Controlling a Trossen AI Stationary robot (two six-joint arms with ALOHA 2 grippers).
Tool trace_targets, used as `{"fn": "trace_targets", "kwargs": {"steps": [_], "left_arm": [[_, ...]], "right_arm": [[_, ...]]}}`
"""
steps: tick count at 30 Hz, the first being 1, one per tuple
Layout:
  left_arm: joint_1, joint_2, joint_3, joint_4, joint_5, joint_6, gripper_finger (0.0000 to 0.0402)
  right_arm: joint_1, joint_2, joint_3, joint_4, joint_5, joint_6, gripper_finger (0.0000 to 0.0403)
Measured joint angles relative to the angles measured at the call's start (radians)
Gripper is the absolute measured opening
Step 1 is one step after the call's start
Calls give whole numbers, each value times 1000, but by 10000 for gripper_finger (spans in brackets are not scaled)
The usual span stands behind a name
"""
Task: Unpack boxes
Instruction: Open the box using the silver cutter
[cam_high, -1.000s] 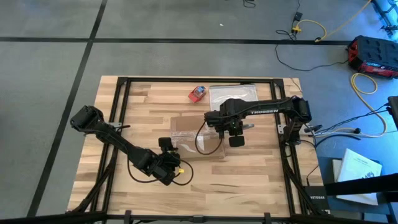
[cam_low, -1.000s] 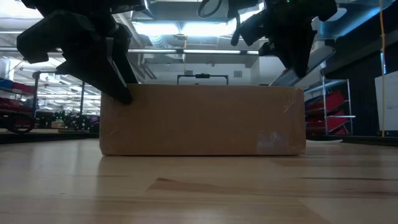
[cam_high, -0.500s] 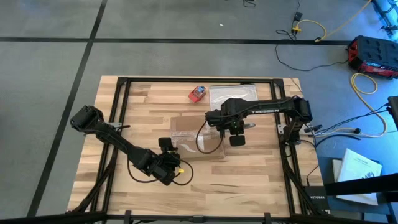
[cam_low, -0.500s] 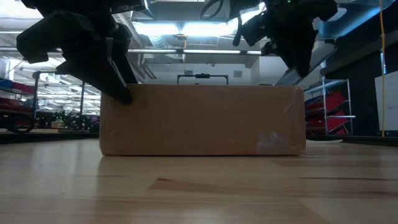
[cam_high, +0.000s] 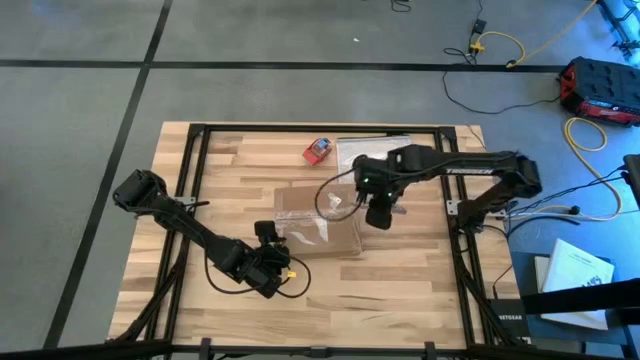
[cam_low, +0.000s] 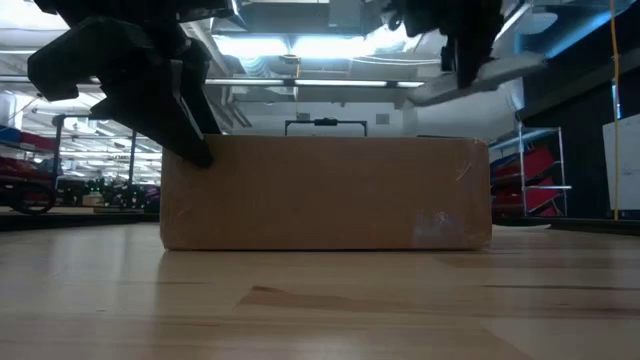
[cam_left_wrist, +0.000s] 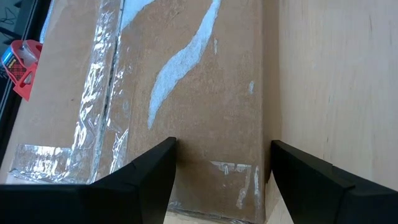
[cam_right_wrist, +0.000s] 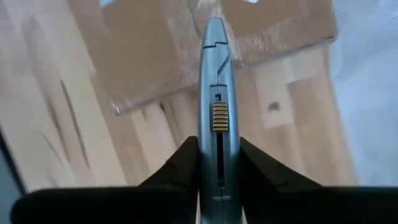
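The shallow brown cardboard box (cam_high: 318, 222) rests flat on the table, with shiny tape strips (cam_left_wrist: 99, 118) along its top seam. My left gripper (cam_left_wrist: 222, 144) is open at the box's near left corner. One finger is over the top face and the other is beside the near wall. My right gripper (cam_high: 378, 213) hovers above the box's right end, shut on a silver utility knife (cam_right_wrist: 213, 93). My left gripper slants down onto the box's near left corner (cam_left_wrist: 214, 186) from the table's left. One finger (cam_left_wrist: 140, 177) lies on the top face and the other (cam_left_wrist: 305, 177) stands outside the near wall. In the low view a fingertip (cam_low: 195, 150) meets the top edge. The box stays flat on the table. My right gripper pinches the knife's handle (cam_right_wrist: 214, 165) between its two fingers, coming from above and pointing steeply down. The knife juts out beyond the fingertips, its slider (cam_right_wrist: 219, 116) facing the camera. In the low view the knife (cam_low: 480, 78) lies nearly level, clear above the box.
A small red-and-blue object (cam_high: 318, 150) and a clear plastic bag (cam_high: 375, 150) lie near the table's far edge. A cable loop (cam_high: 335, 205) from the right arm hangs over the box. Bare wood lies in front of the box and to its right.
My right gripper has risen from the box's right end and rolled about its wrist, still shut on the knife. The knife slanted down toward the box's top right edge a second ago. It now sits higher and flatter, clear of the box. The box has stayed put.
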Motion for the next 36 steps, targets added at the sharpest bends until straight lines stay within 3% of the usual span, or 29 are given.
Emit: {"fn": "trace_targets", "kwargs": {"steps": [8, 17, 30, 36], "left_arm": [[-14, -2, 1, 0, 49, 2, 235], [-45, -2, 1, 4, 67, -8, 235], [-48, -2, 1, 4, 106, 93, 235], [-49, -2, 1, -1, 124, 99, 235]], "right_arm": [[-38, -134, -244, 207, -76, 172, 63], [-51, -209, -265, 234, -89, 240, 63], [-196, -214, -271, 379, -344, 230, 63], [-206, -288, -426, 471, -373, 266, 63]]}}
